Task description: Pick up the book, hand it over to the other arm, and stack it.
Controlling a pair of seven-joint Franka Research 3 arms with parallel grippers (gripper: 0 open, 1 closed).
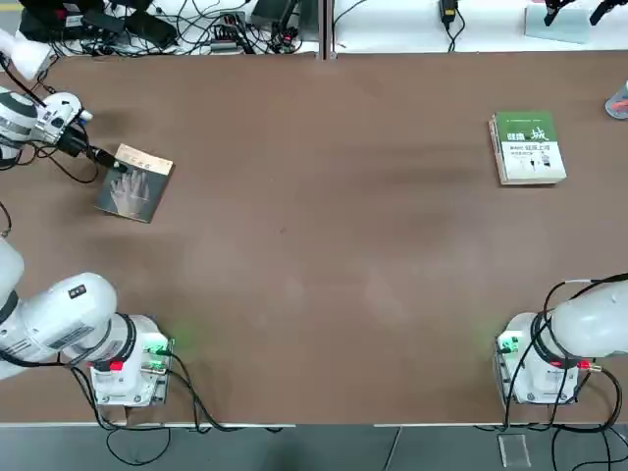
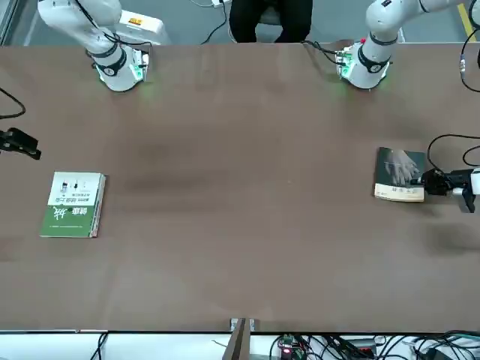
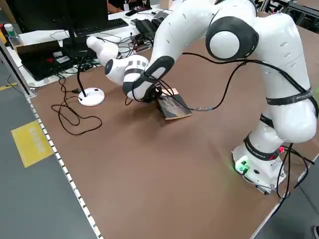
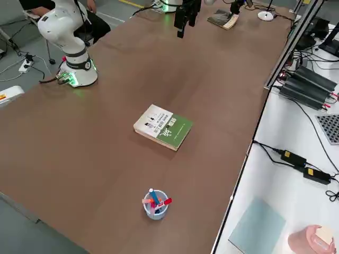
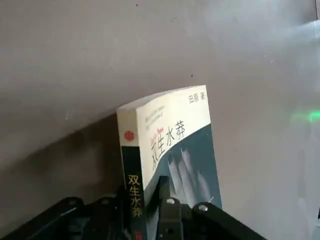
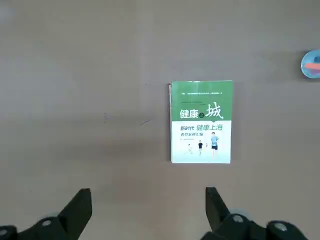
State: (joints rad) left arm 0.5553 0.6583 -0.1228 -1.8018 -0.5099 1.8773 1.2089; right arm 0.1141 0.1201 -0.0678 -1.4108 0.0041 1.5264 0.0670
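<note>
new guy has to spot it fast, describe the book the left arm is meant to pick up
On the brown table, look to the robot's left side, where the left end effector is shut on the book. It is thin and dark grey-green with a pale hand on its cover, unlike the thicker green-and-white book far right.

Brown table; green-and-white book
</note>
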